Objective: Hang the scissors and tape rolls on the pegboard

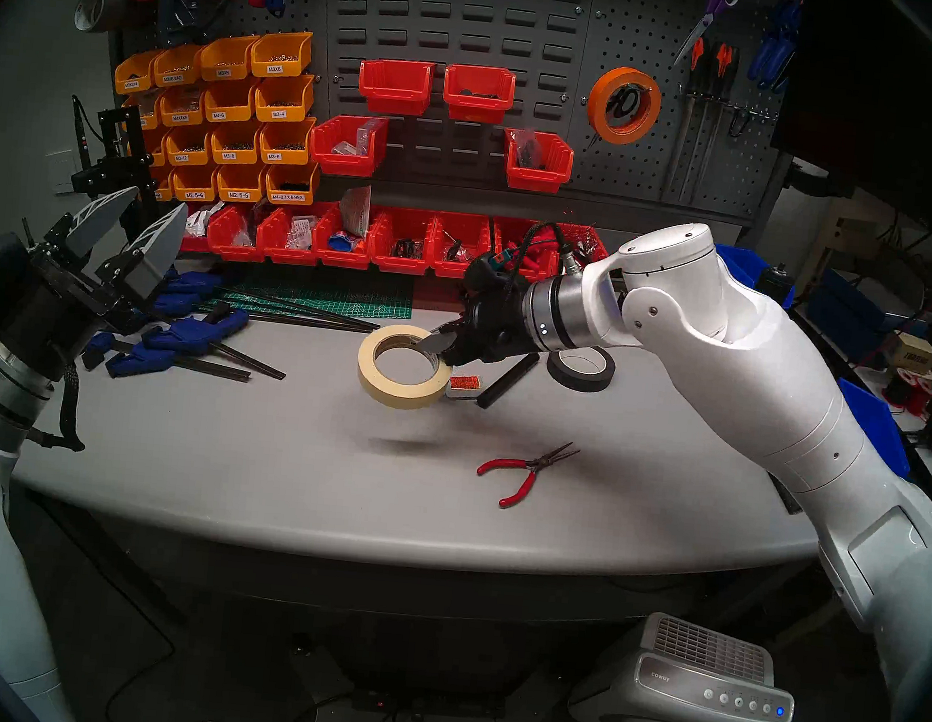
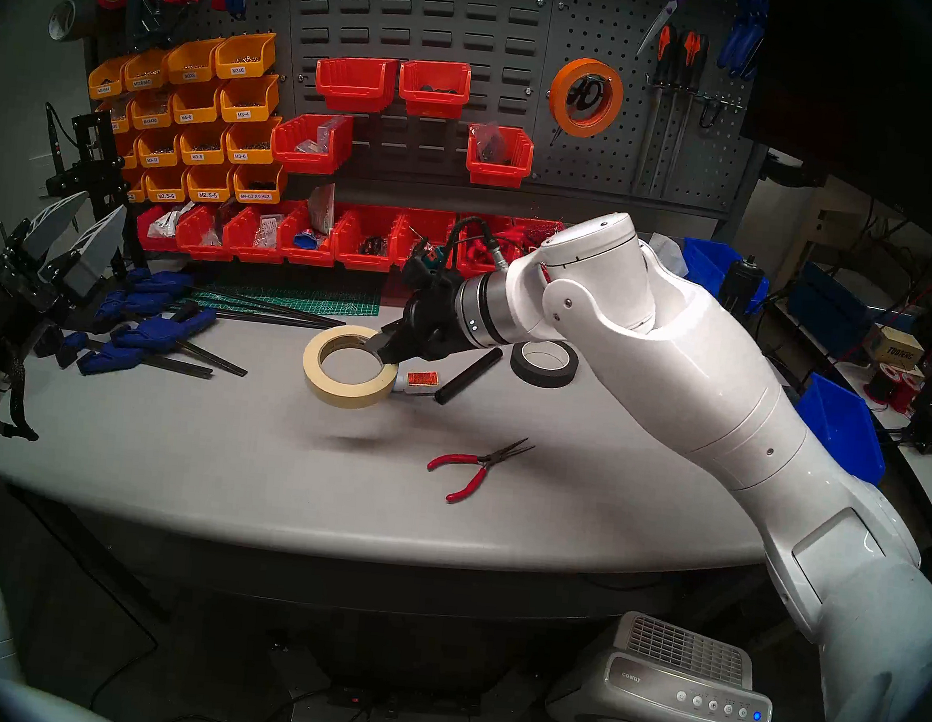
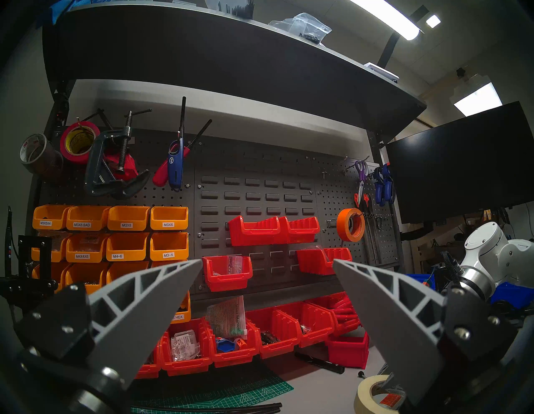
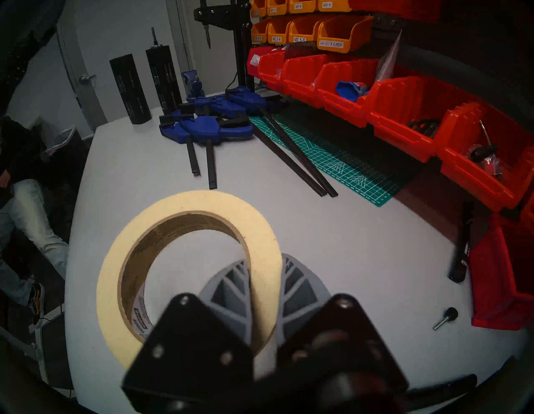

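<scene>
My right gripper (image 1: 432, 343) (image 2: 380, 344) (image 4: 264, 260) is shut on the rim of the cream tape roll (image 1: 393, 392) (image 2: 337, 394) (image 4: 115, 274), one finger inside the hole and one outside. The roll hangs tilted a little above the table, with its shadow below. The orange tape roll (image 1: 600, 102) (image 2: 560, 93) (image 3: 345, 228) hangs on a hook of the dark pegboard (image 1: 608, 184) (image 2: 581, 171) at the back right. The black loop handles of the scissors (image 1: 628, 103) (image 2: 585, 97) show in its hole. My left gripper (image 1: 156, 201) (image 2: 102, 202) (image 3: 267, 261) is raised at the left, open and empty.
On the table lie a black tape roll (image 1: 580, 369), a black marker (image 1: 507, 381), a small red-labelled bottle (image 1: 461, 385), red pliers (image 1: 521, 469) and blue clamps (image 1: 173, 337). Red bins (image 1: 401, 245) line the back. Purple scissors (image 1: 707, 19) and screwdrivers hang on the pegboard.
</scene>
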Motion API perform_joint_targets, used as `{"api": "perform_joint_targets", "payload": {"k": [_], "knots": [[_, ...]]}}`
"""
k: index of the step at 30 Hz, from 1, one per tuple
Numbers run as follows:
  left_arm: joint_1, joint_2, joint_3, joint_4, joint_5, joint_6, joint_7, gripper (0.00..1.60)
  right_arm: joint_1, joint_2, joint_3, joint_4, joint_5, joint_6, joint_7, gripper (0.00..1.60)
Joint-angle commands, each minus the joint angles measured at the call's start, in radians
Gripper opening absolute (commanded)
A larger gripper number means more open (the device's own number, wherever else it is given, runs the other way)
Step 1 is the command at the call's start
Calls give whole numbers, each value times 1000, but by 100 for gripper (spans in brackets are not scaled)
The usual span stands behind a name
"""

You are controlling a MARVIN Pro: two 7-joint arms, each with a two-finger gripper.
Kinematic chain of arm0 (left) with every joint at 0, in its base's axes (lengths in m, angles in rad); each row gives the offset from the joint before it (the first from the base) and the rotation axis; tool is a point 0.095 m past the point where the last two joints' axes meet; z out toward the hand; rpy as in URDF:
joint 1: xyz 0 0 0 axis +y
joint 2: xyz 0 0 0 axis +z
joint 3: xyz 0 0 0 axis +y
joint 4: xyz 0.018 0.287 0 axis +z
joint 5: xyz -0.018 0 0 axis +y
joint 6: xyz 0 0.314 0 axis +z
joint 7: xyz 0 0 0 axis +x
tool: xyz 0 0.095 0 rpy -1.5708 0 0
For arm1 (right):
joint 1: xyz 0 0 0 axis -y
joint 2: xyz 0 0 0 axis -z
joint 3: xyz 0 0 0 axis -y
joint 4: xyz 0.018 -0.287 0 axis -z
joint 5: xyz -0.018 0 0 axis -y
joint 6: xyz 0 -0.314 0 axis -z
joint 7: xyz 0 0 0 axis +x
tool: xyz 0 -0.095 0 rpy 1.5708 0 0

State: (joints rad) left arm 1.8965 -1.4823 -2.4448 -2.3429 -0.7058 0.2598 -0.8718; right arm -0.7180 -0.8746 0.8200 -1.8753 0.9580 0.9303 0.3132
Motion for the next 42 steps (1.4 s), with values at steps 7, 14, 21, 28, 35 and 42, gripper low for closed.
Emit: {"api": "perform_joint_targets", "payload": {"k": [7,14,21,28,35,42], "knots": [[-9,3,-1,-15,-5,-3,-1,160,-79,179,264,-140,57,-164,-97,0],[-9,3,-1,-14,-5,-3,-1,160,-133,248,328,-180,97,-238,-160,0],[-8,3,-1,-14,-5,-3,-1,160,-215,306,438,-193,124,-323,-236,0],[-8,3,-1,-13,-4,-3,-2,160,-295,347,536,-194,141,-405,-322,0],[-8,4,-1,-13,-4,-3,-2,160,-380,355,643,-180,157,-490,-417,0],[-9,3,-1,-14,-5,-4,-1,160,-485,312,760,-181,163,-585,-518,0]]}}
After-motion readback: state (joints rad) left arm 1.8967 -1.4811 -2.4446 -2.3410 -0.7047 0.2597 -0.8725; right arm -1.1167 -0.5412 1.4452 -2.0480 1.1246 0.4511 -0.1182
